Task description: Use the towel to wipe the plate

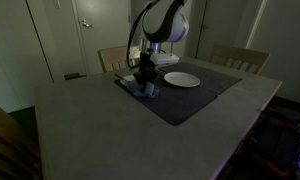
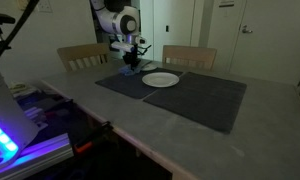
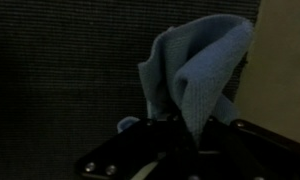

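Dim room with pale doors (image 1: 85, 35) behind; lighting low in all views.

Surface: grey table (image 1: 90, 130), seen in both exterior views. A dark woven mat (image 1: 185, 100) lies across its far half. In an exterior view the covering reads as two mats set side by side, a smaller one (image 2: 118, 84) and a larger one (image 2: 205, 100).

Seating: two wooden chairs at the far edge, chair backs (image 1: 240, 58) and (image 1: 112, 58) rising above the table line.

Item 1, plate (image 1: 181, 79): white, round, flat on the mat, just beside the tool on the side toward the arm's base. Nothing lies on it.

Item 2, towel (image 3: 195, 70): blue cloth, bunched into an upright fold. In the wrist view it rises from between the fingers, over the mat and close to the mat's edge, where a strip of bare table shows. In an exterior view it appears as a small blue heap (image 1: 142, 89) under the tool, apart from the plate.

Item 3, arm (image 1: 165, 25): white, bent over the far side of the table, wrist pointing down.

Item 4, gripper (image 3: 180, 128): dark, low over the mat, fingers drawn in against the cloth and pinching its lower fold.

Item 5, equipment (image 2: 10, 140): lit purple, beside the near table corner; detail too blurred to tell.
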You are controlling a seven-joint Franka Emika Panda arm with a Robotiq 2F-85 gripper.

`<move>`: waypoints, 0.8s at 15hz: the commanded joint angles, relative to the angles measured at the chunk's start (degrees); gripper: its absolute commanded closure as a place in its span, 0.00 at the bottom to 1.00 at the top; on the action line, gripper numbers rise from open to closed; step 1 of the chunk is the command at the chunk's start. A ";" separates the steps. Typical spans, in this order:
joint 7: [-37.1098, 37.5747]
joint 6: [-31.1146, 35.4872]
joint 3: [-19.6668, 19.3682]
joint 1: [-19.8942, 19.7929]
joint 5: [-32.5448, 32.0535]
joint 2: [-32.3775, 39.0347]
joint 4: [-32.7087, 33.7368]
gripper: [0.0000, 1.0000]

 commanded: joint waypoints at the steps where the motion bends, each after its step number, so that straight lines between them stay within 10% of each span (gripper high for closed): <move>1: -1.49 1.59 0.33 0.03 1.48 1.56 0.48 0.97; 5: -1.33 0.56 -0.11 0.13 1.08 1.07 0.54 0.97; 6: -1.20 1.37 -0.30 0.47 0.71 0.41 -0.96 0.63; 12: -2.96 0.10 -0.33 0.17 -0.27 -3.94 -3.91 0.27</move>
